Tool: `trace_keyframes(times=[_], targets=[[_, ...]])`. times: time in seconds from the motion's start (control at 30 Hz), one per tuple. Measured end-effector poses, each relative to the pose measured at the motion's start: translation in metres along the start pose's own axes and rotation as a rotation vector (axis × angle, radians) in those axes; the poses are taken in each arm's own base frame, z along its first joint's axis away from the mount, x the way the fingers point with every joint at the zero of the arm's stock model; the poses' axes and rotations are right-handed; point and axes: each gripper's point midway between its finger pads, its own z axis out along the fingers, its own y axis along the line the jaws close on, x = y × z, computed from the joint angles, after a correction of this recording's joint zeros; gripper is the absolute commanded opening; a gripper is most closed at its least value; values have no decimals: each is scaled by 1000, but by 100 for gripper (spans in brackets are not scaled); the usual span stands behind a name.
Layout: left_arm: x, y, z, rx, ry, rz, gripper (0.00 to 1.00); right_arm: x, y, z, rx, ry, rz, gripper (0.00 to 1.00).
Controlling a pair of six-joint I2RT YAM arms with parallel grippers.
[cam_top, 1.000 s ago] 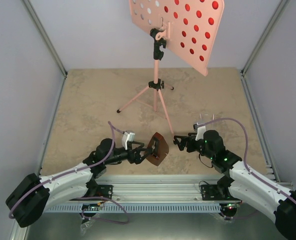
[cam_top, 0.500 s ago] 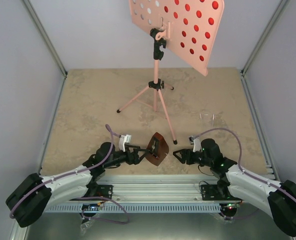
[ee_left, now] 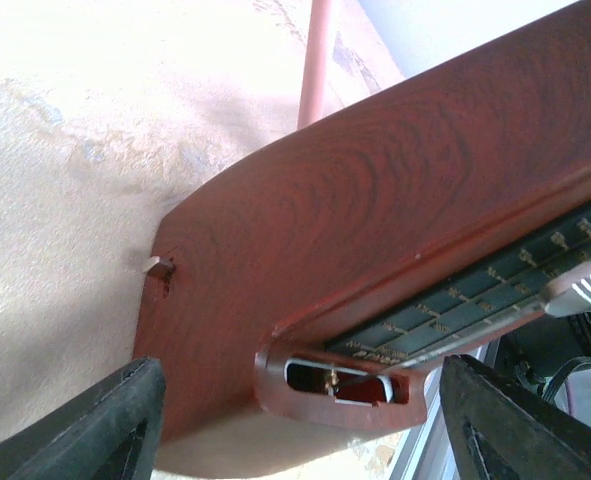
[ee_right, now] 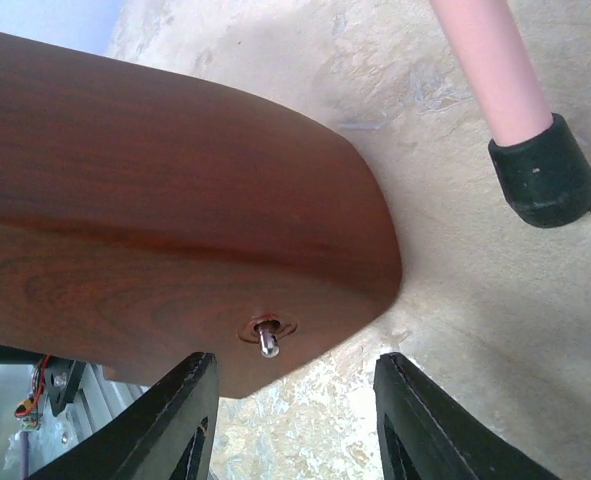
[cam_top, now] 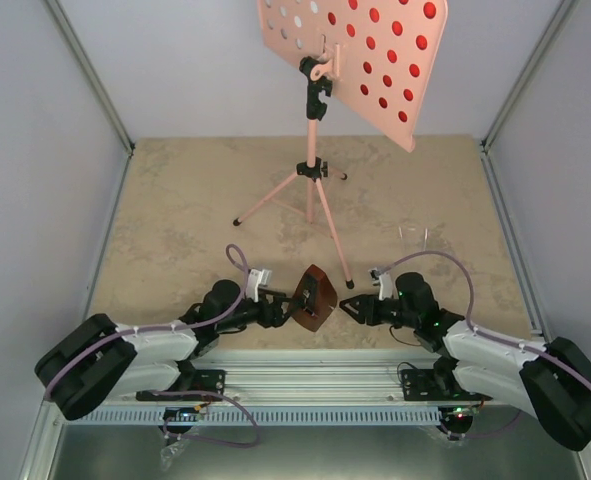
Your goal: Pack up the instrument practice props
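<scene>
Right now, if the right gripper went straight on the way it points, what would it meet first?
The brown metronome: its side with the small metal pin sits just ahead of the right gripper, nothing between; exact depth is unclear.

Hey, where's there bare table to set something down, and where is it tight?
Widest bare table: between the left wall and the music stand. Right side is free beyond a small clear item. Crowded: near centre, left hand and right hand flanking the metronome.
</scene>
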Motion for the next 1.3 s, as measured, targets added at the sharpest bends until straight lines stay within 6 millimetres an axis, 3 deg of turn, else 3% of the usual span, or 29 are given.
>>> trace_keyframes(times=[0.23, 0.6, 1.17, 1.3], targets=[[-6, -6, 9, 28, 4, 21, 75, -9, 7, 9, -16, 7, -5, 39], [1, -8, 9, 42, 39, 44, 66, -12, 17, 26, -38, 53, -21, 38], [8, -11, 4, 59, 85, 33, 66, -39, 12, 52, 8, 46, -64, 38], [10, -13, 4, 72, 94, 27, 74, -43, 11, 54, 12, 33, -72, 38]])
